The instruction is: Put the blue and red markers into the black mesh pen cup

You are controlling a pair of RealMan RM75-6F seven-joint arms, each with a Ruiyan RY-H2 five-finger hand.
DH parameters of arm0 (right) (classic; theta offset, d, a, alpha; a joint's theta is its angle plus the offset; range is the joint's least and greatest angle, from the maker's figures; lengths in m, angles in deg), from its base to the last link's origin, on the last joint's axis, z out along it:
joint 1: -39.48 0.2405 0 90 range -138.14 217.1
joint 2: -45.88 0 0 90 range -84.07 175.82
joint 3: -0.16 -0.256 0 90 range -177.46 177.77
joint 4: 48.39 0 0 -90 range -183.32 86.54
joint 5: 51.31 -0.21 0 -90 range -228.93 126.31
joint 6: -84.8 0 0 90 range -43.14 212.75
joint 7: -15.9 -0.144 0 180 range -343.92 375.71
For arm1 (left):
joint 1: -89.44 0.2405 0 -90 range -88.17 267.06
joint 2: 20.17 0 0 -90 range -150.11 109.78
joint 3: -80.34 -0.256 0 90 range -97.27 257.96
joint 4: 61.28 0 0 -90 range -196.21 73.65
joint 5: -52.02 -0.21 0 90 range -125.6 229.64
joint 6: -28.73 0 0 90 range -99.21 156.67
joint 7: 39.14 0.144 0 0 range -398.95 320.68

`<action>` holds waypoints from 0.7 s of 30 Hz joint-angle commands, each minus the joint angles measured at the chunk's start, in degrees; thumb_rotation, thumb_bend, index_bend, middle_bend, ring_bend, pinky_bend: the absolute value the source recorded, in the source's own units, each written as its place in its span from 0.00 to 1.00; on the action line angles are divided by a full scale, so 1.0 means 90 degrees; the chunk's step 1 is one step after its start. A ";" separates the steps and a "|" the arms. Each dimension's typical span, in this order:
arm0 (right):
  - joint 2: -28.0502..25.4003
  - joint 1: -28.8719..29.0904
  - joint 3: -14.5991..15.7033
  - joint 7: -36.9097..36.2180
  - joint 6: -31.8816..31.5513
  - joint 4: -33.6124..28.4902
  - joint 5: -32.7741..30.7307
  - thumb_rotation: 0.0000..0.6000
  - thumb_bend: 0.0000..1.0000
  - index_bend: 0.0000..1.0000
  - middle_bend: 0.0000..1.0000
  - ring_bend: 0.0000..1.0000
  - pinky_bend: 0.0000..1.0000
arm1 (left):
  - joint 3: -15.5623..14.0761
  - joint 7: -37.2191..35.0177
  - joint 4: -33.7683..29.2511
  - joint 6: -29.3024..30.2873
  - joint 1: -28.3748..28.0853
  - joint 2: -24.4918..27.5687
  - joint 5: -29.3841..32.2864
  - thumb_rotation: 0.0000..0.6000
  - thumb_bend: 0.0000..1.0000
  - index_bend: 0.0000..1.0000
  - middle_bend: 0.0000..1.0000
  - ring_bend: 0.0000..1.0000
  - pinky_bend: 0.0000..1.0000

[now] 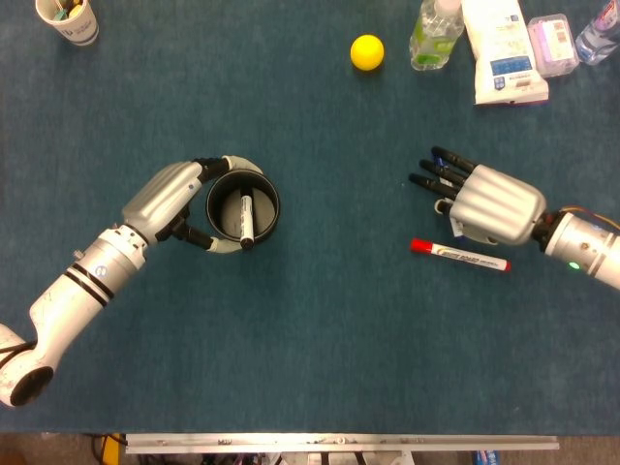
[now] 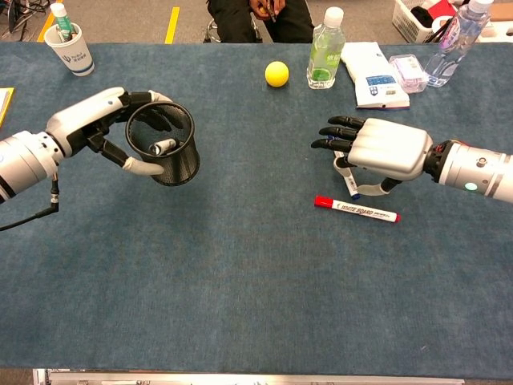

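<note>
- A yellow ball [image 1: 367, 51] lies near the table's far edge, just left of a clear bottle [image 1: 432, 37] holding green liquid.
- A white packet [image 1: 501, 50] with blue print lies flat beside that bottle.
- A small clear box [image 1: 552, 44] (pinkish contents) sits next to the packet.
- Another clear bottle [image 2: 450, 42] stands at the far right corner.
- A paper cup [image 1: 68, 19] holding pens stands at the far left corner.
</note>
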 commanded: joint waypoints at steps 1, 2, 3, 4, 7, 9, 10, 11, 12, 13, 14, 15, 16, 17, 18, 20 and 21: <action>0.0037 0.0040 0.0028 -0.0015 0.0022 0.0036 -0.0019 1.00 0.23 0.50 0.10 0.00 0.03 | 0.0003 -0.0001 0.0001 -0.0003 -0.0002 0.0002 -0.0002 1.00 0.15 0.32 0.35 0.29 0.25; 0.0046 0.0056 0.0038 -0.0016 0.0035 0.0045 -0.0024 1.00 0.23 0.50 0.10 0.00 0.03 | 0.0008 0.0001 0.0003 0.0001 -0.0002 0.0002 -0.0002 1.00 0.15 0.32 0.35 0.29 0.25; 0.0051 0.0074 0.0053 -0.0029 0.0053 0.0045 -0.0027 1.00 0.23 0.50 0.10 0.00 0.03 | 0.0009 0.0001 0.0001 0.0003 -0.0001 0.0005 -0.0003 1.00 0.15 0.32 0.35 0.29 0.25; 0.0054 0.0092 0.0068 -0.0046 0.0078 0.0034 -0.0039 1.00 0.23 0.50 0.10 0.00 0.03 | 0.0013 0.0000 -0.0003 0.0010 0.0002 0.0011 -0.0001 1.00 0.15 0.32 0.35 0.29 0.25; 0.0040 0.0118 0.0090 -0.0149 0.0053 -0.0039 -0.0076 1.00 0.23 0.50 0.10 0.00 0.03 | 0.0018 0.0007 -0.0003 0.0021 0.0012 0.0024 0.0005 1.00 0.15 0.32 0.35 0.29 0.25; -0.0001 0.0100 0.0084 -0.0192 -0.0059 -0.0102 -0.0105 1.00 0.23 0.50 0.10 0.00 0.03 | 0.0012 0.0015 -0.0001 0.0019 0.0021 0.0036 0.0011 1.00 0.15 0.32 0.35 0.29 0.25; -0.0023 0.0089 0.0085 -0.0178 -0.0093 -0.0124 -0.0117 1.00 0.23 0.50 0.10 0.00 0.03 | 0.0008 0.0019 0.0000 0.0014 0.0023 0.0041 0.0013 1.00 0.15 0.32 0.35 0.29 0.25; -0.0047 0.0078 0.0088 -0.0167 -0.0107 -0.0149 -0.0133 1.00 0.23 0.50 0.10 0.00 0.03 | 0.0007 0.0022 0.0000 0.0010 0.0024 0.0043 0.0014 1.00 0.15 0.32 0.35 0.29 0.25; -0.0079 0.0065 0.0100 -0.0161 -0.0116 -0.0179 -0.0150 1.00 0.23 0.50 0.10 0.00 0.03 | 0.0004 0.0025 0.0000 0.0001 0.0023 0.0045 0.0016 1.00 0.15 0.32 0.35 0.29 0.25; -0.0099 0.0057 0.0110 -0.0150 -0.0120 -0.0189 -0.0161 1.00 0.23 0.50 0.10 0.00 0.03 | 0.0004 0.0028 -0.0002 -0.0005 0.0022 0.0046 0.0017 1.00 0.15 0.32 0.35 0.29 0.25; -0.0115 0.0048 0.0120 -0.0138 -0.0118 -0.0194 -0.0172 1.00 0.23 0.50 0.10 0.00 0.03 | 0.0005 0.0034 -0.0005 -0.0007 0.0021 0.0045 0.0016 1.00 0.15 0.32 0.35 0.29 0.25; -0.0129 0.0032 0.0128 -0.0123 -0.0116 -0.0194 -0.0193 1.00 0.23 0.50 0.10 0.00 0.03 | 0.0004 0.0042 -0.0012 -0.0005 0.0023 0.0045 0.0014 1.00 0.15 0.32 0.35 0.29 0.25; -0.0134 0.0023 0.0134 -0.0114 -0.0103 -0.0191 -0.0210 1.00 0.23 0.50 0.10 0.00 0.03 | 0.0003 0.0049 -0.0017 -0.0007 0.0023 0.0046 0.0012 1.00 0.15 0.32 0.35 0.29 0.25; -0.0136 0.0017 0.0138 -0.0107 -0.0086 -0.0187 -0.0229 1.00 0.23 0.49 0.10 0.00 0.03 | 0.0002 0.0057 -0.0021 -0.0008 0.0024 0.0047 0.0013 1.00 0.15 0.32 0.35 0.29 0.25; -0.0132 0.0011 0.0140 -0.0095 -0.0076 -0.0175 -0.0247 1.00 0.23 0.49 0.10 0.00 0.03 | 0.0003 0.0067 -0.0025 -0.0008 0.0028 0.0045 0.0017 1.00 0.15 0.32 0.35 0.29 0.25; -0.0120 0.0010 0.0144 -0.0092 -0.0069 -0.0155 -0.0259 1.00 0.23 0.49 0.10 0.00 0.03 | 0.0004 0.0071 -0.0029 -0.0012 0.0028 0.0045 0.0022 1.00 0.15 0.32 0.35 0.29 0.25; -0.0107 0.0012 0.0146 -0.0095 -0.0056 -0.0140 -0.0270 1.00 0.23 0.49 0.10 0.00 0.03 | 0.0007 0.0075 -0.0031 -0.0016 0.0028 0.0045 0.0026 1.00 0.15 0.32 0.35 0.29 0.25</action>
